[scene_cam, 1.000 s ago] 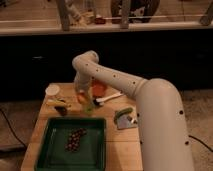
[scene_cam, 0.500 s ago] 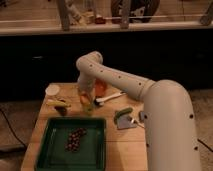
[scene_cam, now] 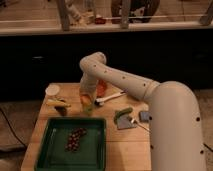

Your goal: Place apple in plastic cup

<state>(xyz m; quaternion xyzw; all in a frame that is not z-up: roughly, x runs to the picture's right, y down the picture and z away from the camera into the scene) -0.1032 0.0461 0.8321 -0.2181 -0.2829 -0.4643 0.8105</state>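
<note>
My gripper (scene_cam: 86, 104) hangs from the white arm over the back left of the wooden table (scene_cam: 125, 145), just behind the green tray. A small orange and yellowish lump, the apple (scene_cam: 86, 100), shows right at the gripper; I cannot tell whether it is held. An orange cup-like object (scene_cam: 101, 88) stands just behind and to the right of the gripper. A white spoon (scene_cam: 108, 97) lies to its right.
A green tray (scene_cam: 47, 152) with a dark grape cluster (scene_cam: 75, 139) fills the front left. A white round cup or lid (scene_cam: 52, 90) and a yellowish item (scene_cam: 57, 103) lie at the far left. A green piece (scene_cam: 122, 113) and grey pieces (scene_cam: 125, 123) lie right of centre.
The arm's elbow has shifted a little to the right. The gripper stays low over the same spot behind the tray.
</note>
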